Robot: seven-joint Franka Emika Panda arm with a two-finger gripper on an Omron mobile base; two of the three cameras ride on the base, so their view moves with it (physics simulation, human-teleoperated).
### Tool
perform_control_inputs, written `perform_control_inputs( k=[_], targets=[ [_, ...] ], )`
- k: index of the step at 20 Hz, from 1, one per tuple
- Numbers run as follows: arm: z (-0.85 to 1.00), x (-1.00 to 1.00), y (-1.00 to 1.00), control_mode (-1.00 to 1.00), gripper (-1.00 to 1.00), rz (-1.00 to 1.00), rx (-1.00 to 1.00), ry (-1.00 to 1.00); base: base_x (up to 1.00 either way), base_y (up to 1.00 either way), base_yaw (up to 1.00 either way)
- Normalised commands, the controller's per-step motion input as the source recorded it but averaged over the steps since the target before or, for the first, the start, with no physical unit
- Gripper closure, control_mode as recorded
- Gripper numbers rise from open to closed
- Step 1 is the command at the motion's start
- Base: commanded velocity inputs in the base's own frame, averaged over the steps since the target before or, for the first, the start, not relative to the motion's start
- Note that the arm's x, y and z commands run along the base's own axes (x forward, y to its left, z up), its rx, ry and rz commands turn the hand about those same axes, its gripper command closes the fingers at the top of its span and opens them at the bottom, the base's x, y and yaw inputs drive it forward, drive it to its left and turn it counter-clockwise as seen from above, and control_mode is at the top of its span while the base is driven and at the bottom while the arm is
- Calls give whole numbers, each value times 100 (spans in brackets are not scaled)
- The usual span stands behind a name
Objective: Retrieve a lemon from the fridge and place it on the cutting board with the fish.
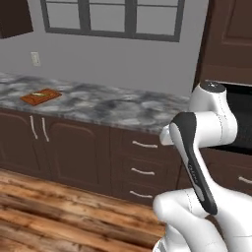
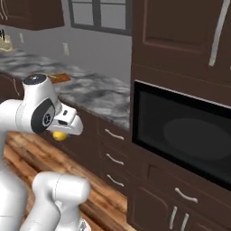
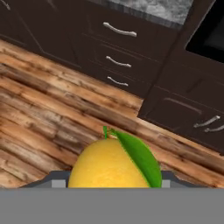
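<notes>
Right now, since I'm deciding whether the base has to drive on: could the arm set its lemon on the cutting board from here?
Probably not. The cutting board lies far along the counter, while the gripper holds the lemon low over the floor beside the drawers. Nothing blocks the way; the gap looks too wide.

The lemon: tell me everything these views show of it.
The lemon is round, smooth and yellow, shading to orange at one side, with a short green stem and one glossy green leaf lying across it. It sits close in front of the hand camera, held in the hand, clear of the wooden floor. From the right base view it shows as a yellow bulge under the hand.
</notes>
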Motion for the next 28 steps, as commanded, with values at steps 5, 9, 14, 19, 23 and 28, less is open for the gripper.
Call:
perform_control_inputs(
  k=[5,9,14,19,23,28],
  targets=[
    [0,0,0,100,100,0,0,0,95,100,-17],
    [0,0,0,100,100,0,0,0,99,100,-22],
    [0,0,0,100,100,0,0,0,72,100,-30],
    [0,0,0,100,100,0,0,0,66,100,-41],
    [0,0,0,100,100,0,0,0,51,100,-50],
    [0,0,0,100,100,0,0,0,49,100,-47]
  ],
)
